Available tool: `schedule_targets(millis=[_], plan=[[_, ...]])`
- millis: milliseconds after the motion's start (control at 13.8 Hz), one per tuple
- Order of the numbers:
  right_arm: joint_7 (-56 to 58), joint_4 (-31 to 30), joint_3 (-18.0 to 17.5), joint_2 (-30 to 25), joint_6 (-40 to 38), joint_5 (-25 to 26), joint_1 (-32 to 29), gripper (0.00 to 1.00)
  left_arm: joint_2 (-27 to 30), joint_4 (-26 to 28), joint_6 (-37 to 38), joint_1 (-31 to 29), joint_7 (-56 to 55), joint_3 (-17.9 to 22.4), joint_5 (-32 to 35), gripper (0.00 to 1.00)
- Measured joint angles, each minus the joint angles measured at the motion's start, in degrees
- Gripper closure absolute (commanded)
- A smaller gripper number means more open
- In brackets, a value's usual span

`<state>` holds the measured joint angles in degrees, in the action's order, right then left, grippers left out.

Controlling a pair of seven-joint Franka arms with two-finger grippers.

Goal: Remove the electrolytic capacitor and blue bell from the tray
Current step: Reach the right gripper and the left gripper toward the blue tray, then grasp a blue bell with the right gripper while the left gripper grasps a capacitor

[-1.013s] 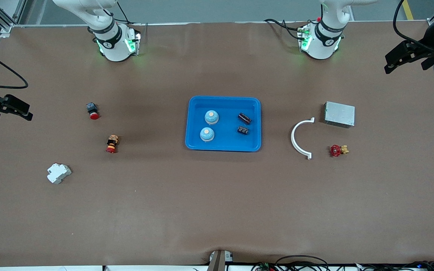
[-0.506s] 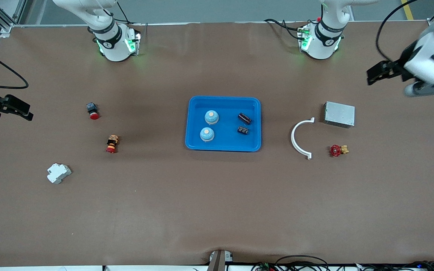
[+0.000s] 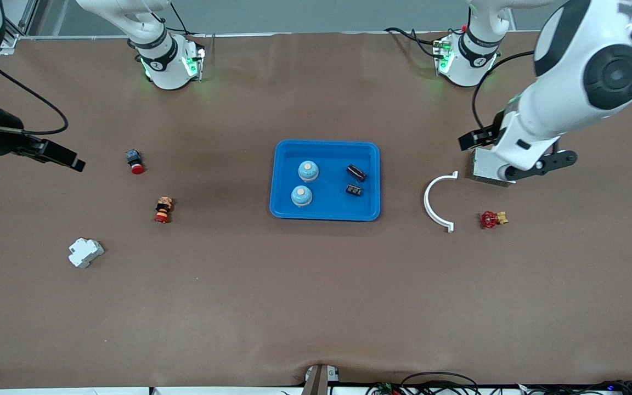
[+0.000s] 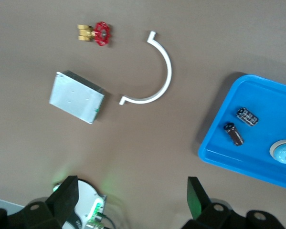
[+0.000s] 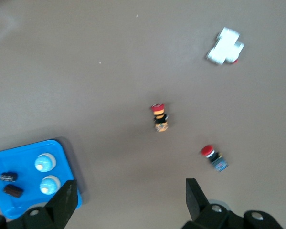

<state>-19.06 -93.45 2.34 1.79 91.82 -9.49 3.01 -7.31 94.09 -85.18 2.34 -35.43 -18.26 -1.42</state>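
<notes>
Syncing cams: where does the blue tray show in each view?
Front view: blue tray at mid-table, two bells and two capacitors inside.
Left wrist view: blue tray at the frame edge, partly cut off.
Right wrist view: blue tray in a corner, partly cut off.
Shared landmark: the tray itself.

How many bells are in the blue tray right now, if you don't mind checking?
2. Both sit in the blue tray toward the right arm's end: one bell farther from the front camera, the other bell nearer.

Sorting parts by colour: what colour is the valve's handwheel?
Red, on a brass-coloured body; the valve shows best in the left wrist view.
</notes>
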Motion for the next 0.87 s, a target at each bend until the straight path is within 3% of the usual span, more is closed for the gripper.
schedule_targets(millis=[434, 868], plan=[[-23.57, -5.38, -0.95, -0.89, 6.30, -0.50, 13.18, 0.00, -2.02, 10.18, -16.11, 3.89, -13.94, -4.39, -0.93, 0.00], [-38.31, -16.19, -1.01, -0.89, 22.08, -0.48, 23.72, 0.00, -11.79, 11.55, -30.25, 11.69, -30.93, -4.58, -1.09, 0.01]])
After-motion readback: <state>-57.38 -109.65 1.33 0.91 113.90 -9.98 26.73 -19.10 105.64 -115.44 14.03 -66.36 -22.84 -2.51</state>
